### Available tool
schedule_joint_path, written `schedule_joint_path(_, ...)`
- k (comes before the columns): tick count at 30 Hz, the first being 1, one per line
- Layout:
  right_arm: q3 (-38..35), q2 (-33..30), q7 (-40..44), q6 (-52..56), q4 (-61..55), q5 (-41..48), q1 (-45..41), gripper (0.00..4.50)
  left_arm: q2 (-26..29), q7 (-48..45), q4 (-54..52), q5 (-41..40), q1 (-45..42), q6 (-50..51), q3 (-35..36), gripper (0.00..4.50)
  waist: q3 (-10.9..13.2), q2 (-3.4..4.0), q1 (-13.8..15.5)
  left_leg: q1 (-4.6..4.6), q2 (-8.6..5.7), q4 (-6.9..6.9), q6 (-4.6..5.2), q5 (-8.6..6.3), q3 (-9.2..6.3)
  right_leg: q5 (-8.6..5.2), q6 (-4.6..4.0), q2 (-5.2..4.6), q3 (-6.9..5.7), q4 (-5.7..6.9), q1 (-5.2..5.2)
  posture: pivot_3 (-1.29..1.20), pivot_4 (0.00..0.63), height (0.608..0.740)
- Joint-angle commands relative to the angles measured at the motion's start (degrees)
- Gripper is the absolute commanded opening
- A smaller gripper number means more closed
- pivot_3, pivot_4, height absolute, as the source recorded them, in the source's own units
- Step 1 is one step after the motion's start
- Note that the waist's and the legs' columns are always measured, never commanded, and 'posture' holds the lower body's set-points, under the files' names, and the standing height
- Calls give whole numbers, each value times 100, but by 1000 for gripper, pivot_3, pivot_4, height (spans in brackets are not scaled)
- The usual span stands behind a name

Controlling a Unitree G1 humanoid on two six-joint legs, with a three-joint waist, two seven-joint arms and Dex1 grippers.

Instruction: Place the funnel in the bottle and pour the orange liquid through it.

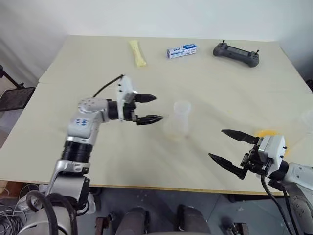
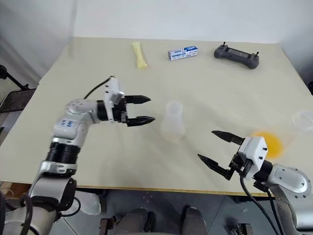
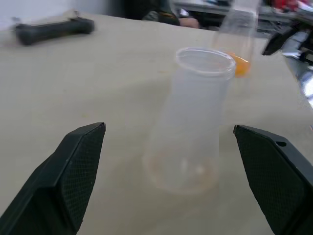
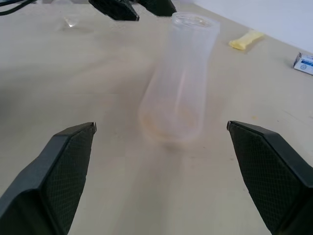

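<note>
Along the far edge of the pale tabletop [image 1: 73,63] lie a yellow packet [image 1: 138,52], a small blue-and-white box [image 1: 182,51] and a dark handheld controller [image 1: 236,54], all well apart from the work in the middle. At the right edge stands a clear cup [image 2: 303,120], and orange liquid [image 2: 270,142] lies in its bottom, partly behind the right hand [image 2: 215,148].

The bottle [image 1: 178,120] stands upright near the middle of the tabletop, clear and colourless, its wide base narrowing to an open round mouth; a faint orange tint shows at its bottom. Seen from the right wrist, the funnel [image 4: 71,22] rests on the tabletop beyond the bottle, near the left hand [image 1: 149,108].

Both hands have their fingers spread wide and hold nothing. The left hand is just left of the bottle's neck, pointing at it without touching. The right hand is near the near edge, well apart from the bottle, aimed toward it. Bare surface lies between the two hands and all around the bottle.
</note>
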Motion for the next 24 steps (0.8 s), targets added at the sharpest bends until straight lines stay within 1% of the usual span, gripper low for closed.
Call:
schedule_joint_path(1, -50, -65, 141, 37, 76, 119, -101, 4500, 281, 429, -883, -343, 538, 271, 634, 4462, 0, 0, -33, 0, 0, 0, -1, 0, -5, 0, 0, 0, 0, 2, 0, 0, 150, 740)
schedule_joint_path(3, 4, -64, 214, 70, 156, 134, -211, 4500, 458, 627, -1302, -418, 1092, 336, 968, 4462, 0, 0, -38, 0, -1, 0, -1, -1, -8, 0, 0, -2, 2, 3, 0, 0, 150, 740)
schedule_joint_path(5, 67, -66, 304, 122, 236, 164, -343, 4500, 556, 807, -1817, -572, 1847, 325, 1471, 4462, 0, 1, -47, 0, -1, 1, -2, -1, -8, 0, 0, -4, 11, 1, 1, 0, 150, 740)
schedule_joint_path(9, 142, -74, 505, 187, 403, 214, -583, 4500, 397, 1203, -2614, -879, 3287, 59, 2484, 4462, 1, 0, -59, 1, 3, -1, -9, -5, -18, -2, -3, -8, 30, -1, 1, 0, 150, 740)
schedule_joint_path(13, 227, -109, 708, 271, 548, 247, -789, 4500, 110, 1460, -3016, -1073, 4458, -276, 3201, 4462, 1, 1, -24, 0, 2, 2, -11, -6, -24, -2, -4, -22, 28, -5, 7, 0, 150, 740)
schedule_joint_path(17, 324, -70, 852, 298, 739, 210, -998, 4500, -253, 1900, -3210, -1104, 5104, -675, 3700, 4462, 1, 0, 1, -1, -5, 6, -11, -7, -31, -3, -5, -31, 27, -8, 14, 0, 150, 740)
schedule_joint_path(18, 360, -59, 895, 296, 810, 194, -1063, 4500, -421, 2071, -3236, -1109, 5244, -833, 3858, 4462, 1, 0, -9, -1, -4, 7, -11, -7, -31, -3, -5, -32, 28, -10, 14, 0, 150, 740)
schedule_joint_path(20, 414, -40, 947, 285, 903, 172, -1157, 4500, -601, 2317, -3249, -1097, 5442, -1027, 4014, 4462, 1, 0, -35, 0, -2, 6, -13, -9, -28, -3, -6, -34, 32, -9, 12, 0, 150, 740)
schedule_joint_path(21, 446, -29, 977, 275, 955, 164, -1205, 4500, -693, 2539, -3245, -965, 5511, -1110, 4049, 4462, 1, 0, -35, 0, -1, 5, -14, -9, -28, -3, -6, -35, 31, -9, 11, 0, 150, 740)
schedule_joint_path(24, 539, -21, 1090, 237, 1114, 135, -1328, 4500, -879, 3386, -3061, -526, 5325, -1299, 4012, 4462, 1, 0, -22, 0, 2, 5, -15, -10, -28, -5, -9, -32, 30, -10, 10, 0, 150, 740)
